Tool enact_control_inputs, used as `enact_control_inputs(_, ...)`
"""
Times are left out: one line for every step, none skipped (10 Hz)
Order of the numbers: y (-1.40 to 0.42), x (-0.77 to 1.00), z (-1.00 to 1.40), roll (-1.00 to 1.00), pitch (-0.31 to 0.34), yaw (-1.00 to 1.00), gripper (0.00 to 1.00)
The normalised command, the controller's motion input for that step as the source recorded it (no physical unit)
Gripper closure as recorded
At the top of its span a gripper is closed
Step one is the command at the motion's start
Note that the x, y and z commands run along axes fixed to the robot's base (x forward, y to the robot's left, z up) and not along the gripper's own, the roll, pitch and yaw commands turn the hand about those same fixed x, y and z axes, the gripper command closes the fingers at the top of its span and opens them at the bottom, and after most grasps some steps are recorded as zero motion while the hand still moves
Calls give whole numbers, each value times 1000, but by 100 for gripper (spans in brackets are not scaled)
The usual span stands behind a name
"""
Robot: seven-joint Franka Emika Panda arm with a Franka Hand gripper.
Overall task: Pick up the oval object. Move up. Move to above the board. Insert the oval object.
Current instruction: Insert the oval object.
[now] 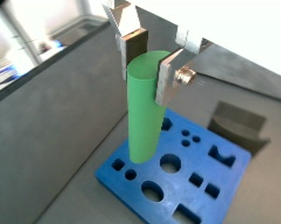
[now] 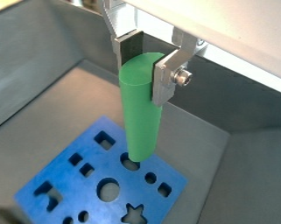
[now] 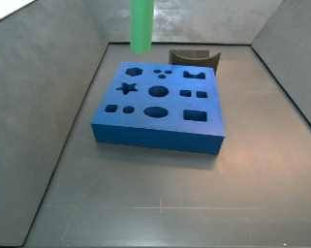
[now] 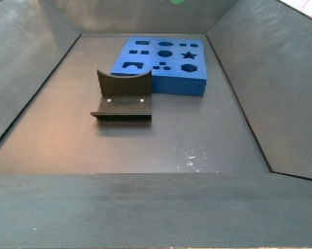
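Note:
My gripper (image 1: 152, 66) is shut on the upper end of the green oval object (image 1: 144, 114) and holds it upright. Both wrist views show this; in the other my gripper (image 2: 146, 63) grips the oval object (image 2: 139, 114) the same way. The rod's lower end hangs over the blue board (image 1: 219, 194), close to a hole near the board's edge (image 2: 81, 179). In a side view the oval object (image 3: 142, 24) hangs clear above the far-left part of the board (image 3: 171, 103), with my gripper out of frame. The board (image 4: 178, 86) also shows at the far end in a side view.
The dark fixture (image 4: 121, 97) stands on the grey floor beside the board; it also shows in a side view (image 3: 194, 59) and in a wrist view (image 1: 238, 121). Sloping grey walls (image 3: 54, 77) enclose the floor on all sides.

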Motion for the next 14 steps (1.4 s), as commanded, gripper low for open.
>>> enact_control_inputs(0,0,-326,-14,0,-1000,100)
enact_control_inputs(0,0,-334,-11,0,-1000,100)
enact_control_inputs(0,0,-320,-20,0,-1000,100)
enact_control_inputs(0,14,-260,-44,0,-1000,100)
enact_control_inputs(0,20,-257,-49,0,-1000,100)
enact_control_inputs(0,80,-226,-67,-34,-971,100)
enact_control_inputs(0,160,-200,-86,-61,-906,100)
enact_control_inputs(0,206,-200,-96,-93,-854,100)
enact_control_inputs(0,157,-229,-80,-76,-894,100)
enact_control_inputs(0,160,-231,-69,-46,-909,100)
enact_control_inputs(0,120,-254,-59,-36,-943,100)
enact_control_inputs(0,0,-311,-24,-6,-1000,100)
enact_control_inputs(0,0,-326,-19,0,-1000,100)
enact_control_inputs(0,0,-334,-16,0,-1000,100)
